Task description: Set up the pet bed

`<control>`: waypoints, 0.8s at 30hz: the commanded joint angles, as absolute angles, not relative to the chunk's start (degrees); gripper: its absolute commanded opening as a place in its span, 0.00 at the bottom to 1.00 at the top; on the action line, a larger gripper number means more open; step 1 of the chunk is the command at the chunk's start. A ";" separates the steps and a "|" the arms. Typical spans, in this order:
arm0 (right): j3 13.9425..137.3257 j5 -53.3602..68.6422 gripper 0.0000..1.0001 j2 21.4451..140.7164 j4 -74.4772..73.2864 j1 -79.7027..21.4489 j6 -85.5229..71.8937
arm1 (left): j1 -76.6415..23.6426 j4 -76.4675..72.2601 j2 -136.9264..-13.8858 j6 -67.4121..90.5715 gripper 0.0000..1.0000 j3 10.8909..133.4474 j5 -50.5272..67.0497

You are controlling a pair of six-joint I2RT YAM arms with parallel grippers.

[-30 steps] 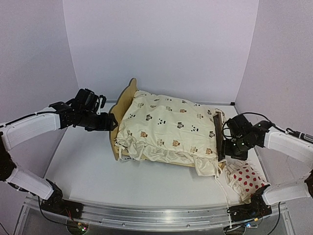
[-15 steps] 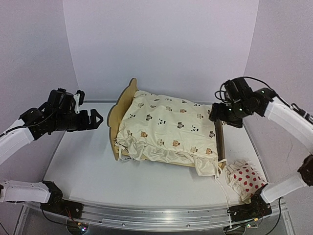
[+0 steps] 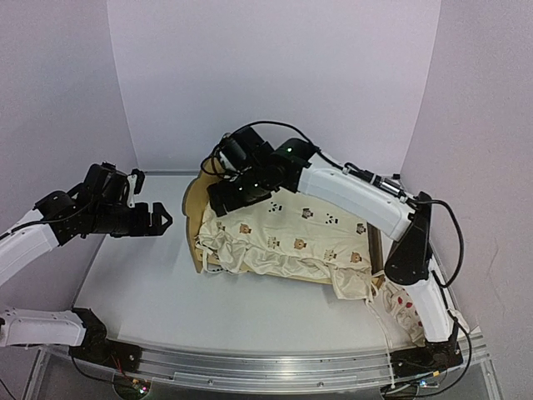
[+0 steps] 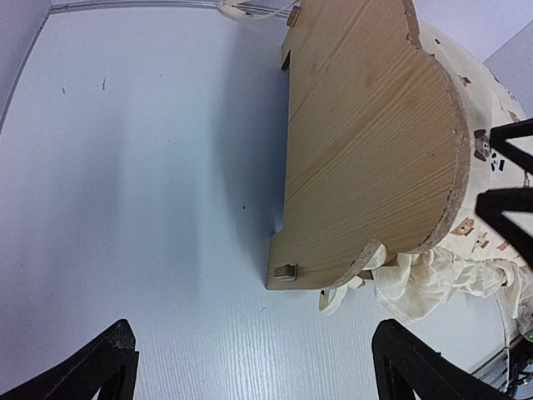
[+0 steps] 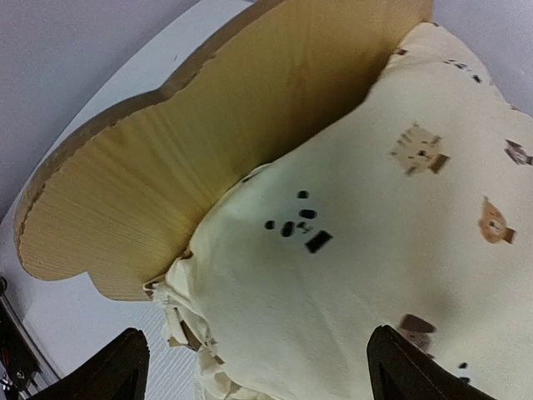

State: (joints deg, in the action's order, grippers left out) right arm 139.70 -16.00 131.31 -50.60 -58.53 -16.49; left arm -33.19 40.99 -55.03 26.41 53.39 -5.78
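Pet bed (image 4: 366, 142) shows its outer face at the left wrist; left tool (image 4: 254, 375) and right tool (image 5: 258, 367) gape empty.

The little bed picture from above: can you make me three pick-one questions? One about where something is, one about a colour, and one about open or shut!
1. Where is the right gripper?
A) above the cushion, near the headboard
B) down on the table
C) up against the back wall

2. What colour are the dots on the small pillow?
A) blue
B) red
C) green

3. How is the left gripper?
A) shut on the headboard
B) open, holding nothing
C) shut on the cushion

Answers:
1 A: its wrist camera looks down on the cushion and the headboard.
2 B: red dots show on white cloth.
3 B: its fingers stand wide apart with nothing between them.
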 commanded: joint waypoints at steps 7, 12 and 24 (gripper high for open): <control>133.35 -12.36 0.83 133.23 -43.54 -58.36 -7.43 | -33.04 40.46 -51.35 27.51 0.92 52.40 -5.92; 131.34 -12.21 0.75 135.18 -42.40 -59.20 -5.97 | -33.05 39.91 -51.84 29.19 0.85 52.21 -3.15; 125.96 -15.02 0.82 129.56 -38.28 -61.48 1.88 | -33.05 37.53 -56.20 30.38 0.74 54.67 -1.21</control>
